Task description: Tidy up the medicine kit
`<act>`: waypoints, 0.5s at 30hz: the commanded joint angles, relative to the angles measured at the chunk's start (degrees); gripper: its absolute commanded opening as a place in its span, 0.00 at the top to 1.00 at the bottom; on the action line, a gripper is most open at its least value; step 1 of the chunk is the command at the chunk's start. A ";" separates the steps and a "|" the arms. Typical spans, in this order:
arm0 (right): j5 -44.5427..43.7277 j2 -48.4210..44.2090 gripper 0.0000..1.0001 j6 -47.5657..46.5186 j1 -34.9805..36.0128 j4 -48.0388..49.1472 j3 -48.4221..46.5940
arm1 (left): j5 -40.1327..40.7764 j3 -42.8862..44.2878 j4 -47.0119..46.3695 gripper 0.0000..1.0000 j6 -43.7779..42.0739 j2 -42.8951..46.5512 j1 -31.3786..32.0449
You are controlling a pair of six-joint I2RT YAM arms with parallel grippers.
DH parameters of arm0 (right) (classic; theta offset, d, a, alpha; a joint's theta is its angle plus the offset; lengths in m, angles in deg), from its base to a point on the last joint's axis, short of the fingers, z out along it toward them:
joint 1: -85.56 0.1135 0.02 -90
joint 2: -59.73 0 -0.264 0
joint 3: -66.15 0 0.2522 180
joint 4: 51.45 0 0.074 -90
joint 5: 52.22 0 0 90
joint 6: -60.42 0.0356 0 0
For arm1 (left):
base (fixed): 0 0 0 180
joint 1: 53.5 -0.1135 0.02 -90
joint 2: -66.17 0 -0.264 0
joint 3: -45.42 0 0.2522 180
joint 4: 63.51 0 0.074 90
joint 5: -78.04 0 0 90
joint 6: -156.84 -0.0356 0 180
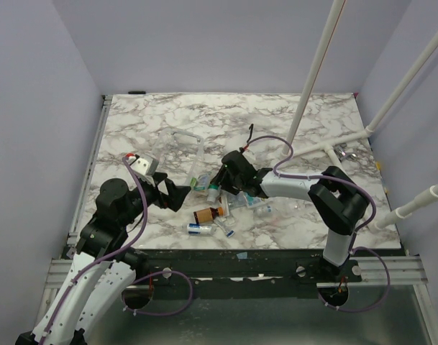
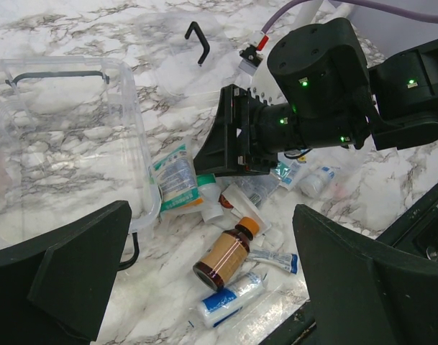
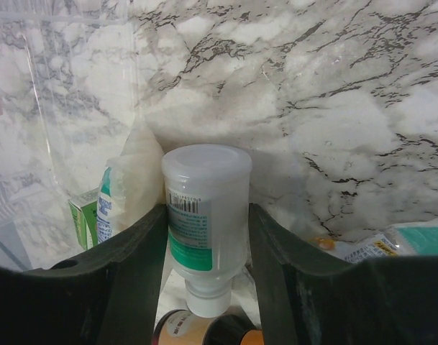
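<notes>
My right gripper [image 1: 220, 185] is around a white plastic bottle [image 3: 206, 215] with a green label, one finger on each side of its body, low over the pile of medicine items. The bottle's neck points towards an amber bottle [image 3: 197, 332] with an orange cap. My left gripper [image 2: 211, 280] is open and empty, hovering to the left of that amber bottle [image 2: 226, 255] and a blue-and-white gauze roll [image 2: 229, 298]. The clear plastic kit box [image 2: 136, 129] lies open to the left of the pile. A green-and-white packet [image 2: 175, 177] leans on its rim.
A small sachet [image 2: 274, 260] lies beside the amber bottle. A green carton [image 3: 82, 215] lies by the kit box's rim, and more sachets lie under my right gripper. A loose black latch [image 2: 198, 39] lies further back. White poles [image 1: 316, 72] stand at the right. The table's front edge is close in front of the roll.
</notes>
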 commanded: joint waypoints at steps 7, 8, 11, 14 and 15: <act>0.10 3.94 0.45 -0.98 0.42 -2.07 -1.74 | 0.53 0.22 0.55 0.02 -0.73 -0.58 0.45; 0.23 4.08 0.45 -0.96 0.38 -2.05 -1.85 | 0.57 0.22 0.57 0.02 -0.73 -0.67 0.47; 0.24 4.28 0.54 -0.96 0.38 -1.97 -1.74 | 0.72 0.19 0.65 0.02 -0.81 -0.73 0.64; -0.11 3.51 0.71 -1.19 0.36 -1.97 -1.50 | 0.97 0.22 0.75 0.02 -0.81 -0.68 0.73; -0.33 3.16 0.77 -1.39 0.36 -1.95 -1.48 | 0.88 0.22 0.75 0.02 -0.81 -0.67 0.73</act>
